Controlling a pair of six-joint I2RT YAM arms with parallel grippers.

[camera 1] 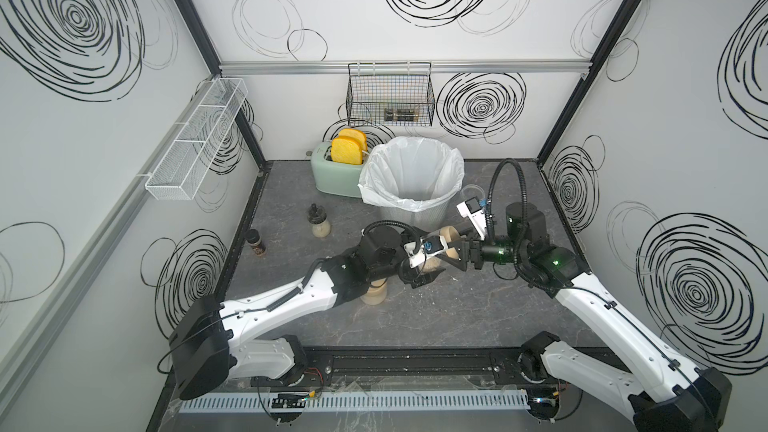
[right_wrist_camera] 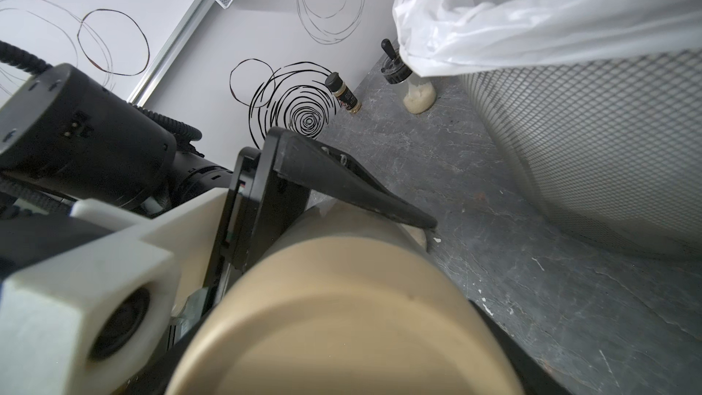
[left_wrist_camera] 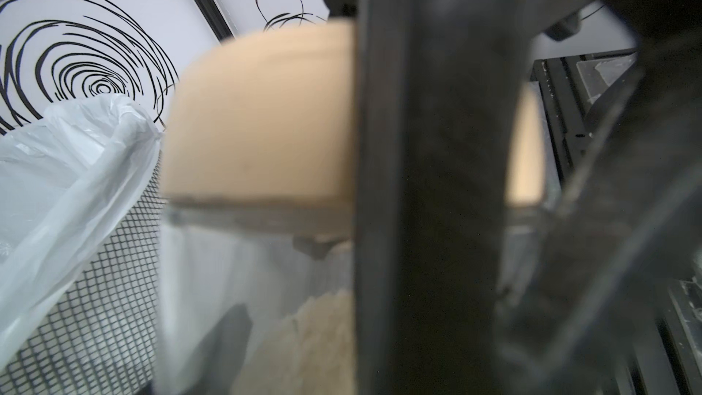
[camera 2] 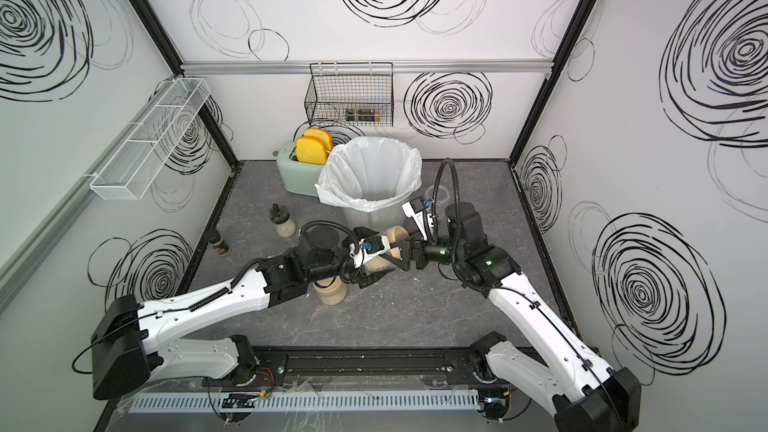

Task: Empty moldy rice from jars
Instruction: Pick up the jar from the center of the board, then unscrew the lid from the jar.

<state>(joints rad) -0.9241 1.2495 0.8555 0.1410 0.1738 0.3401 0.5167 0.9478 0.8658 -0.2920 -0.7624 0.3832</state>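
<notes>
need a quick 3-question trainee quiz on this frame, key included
1. How many toast slices stand in the toaster?
2. True or false: the tan lid is already off the jar held by the left gripper.
3. The right gripper has its jaws on either side of: A) the toaster B) the tan lid C) a toast slice

Key: 1 two; 2 false; 3 B
</notes>
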